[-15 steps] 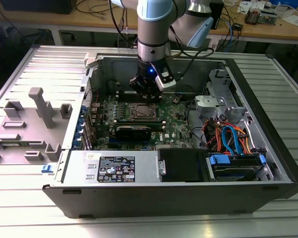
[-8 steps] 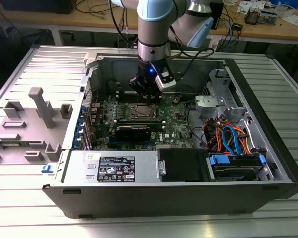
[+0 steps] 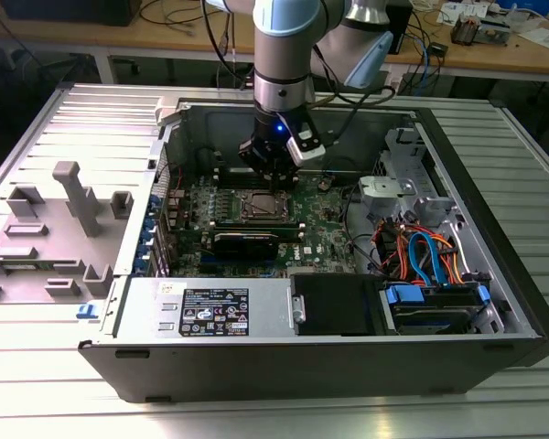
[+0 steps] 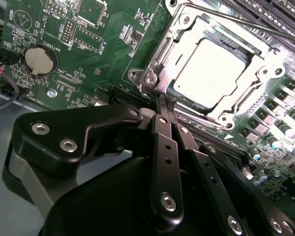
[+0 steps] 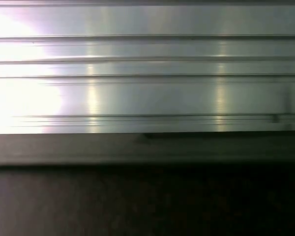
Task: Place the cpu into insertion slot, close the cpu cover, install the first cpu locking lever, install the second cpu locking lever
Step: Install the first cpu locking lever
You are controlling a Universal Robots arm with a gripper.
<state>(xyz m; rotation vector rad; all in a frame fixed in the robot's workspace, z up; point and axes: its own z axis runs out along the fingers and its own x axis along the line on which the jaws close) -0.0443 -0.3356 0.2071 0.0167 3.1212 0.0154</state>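
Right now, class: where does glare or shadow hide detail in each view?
Second wrist view: glare whitens the flat square silver-grey cpu. First wrist view: a bright patch bleaches the ribbed silver metal surface beside a dark band. Exterior view: the inside of the open computer case is dim and shadowed.

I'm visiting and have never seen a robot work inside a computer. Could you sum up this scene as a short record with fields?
Setting: open computer case with a green circuit board inside
Gripper: fingers shut together, tip beside a corner of the insertion slot
Cpu: seated in the slot, bright metal top showing
Cpu cover: down flat, framing the cpu
Lever: thin metal rod running along one side of the cover
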